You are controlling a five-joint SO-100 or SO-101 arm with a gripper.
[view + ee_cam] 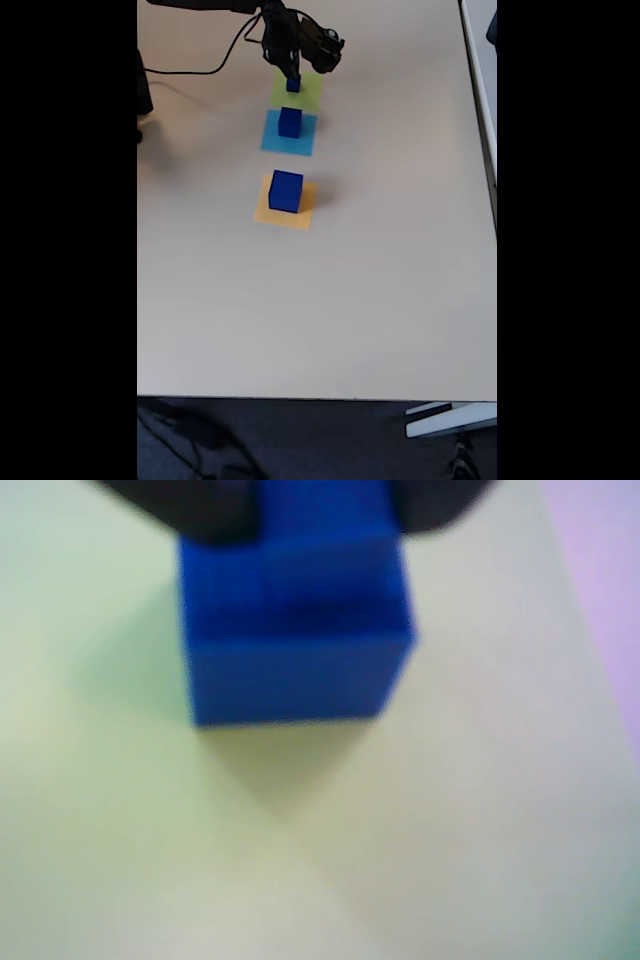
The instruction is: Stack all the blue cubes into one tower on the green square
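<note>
**A:** Three blue cubes on the table point(400, 300) in the fixed view, more or less in a line. Going left to right they barely differ: the big cube point(286, 191) sits on the orange square point(283, 212), the middle cube point(290, 122) on the light-blue square point(289, 138), and the small cube point(293, 85) is over the green square point(298, 93) at the far end.

**B:** And the arm?

**A:** It comes in from the top left with a black cable point(215, 60) trailing, and the fingers point(294, 74) are right on top of that small cube.

**B:** Holding it?

**A:** Looks like it. The wrist view is blurry, but dark fingers point(215, 510) sit closed on either side of the cube's upper part, with pale green paper all around underneath. Can't tell if the cube touches the paper.
</note>
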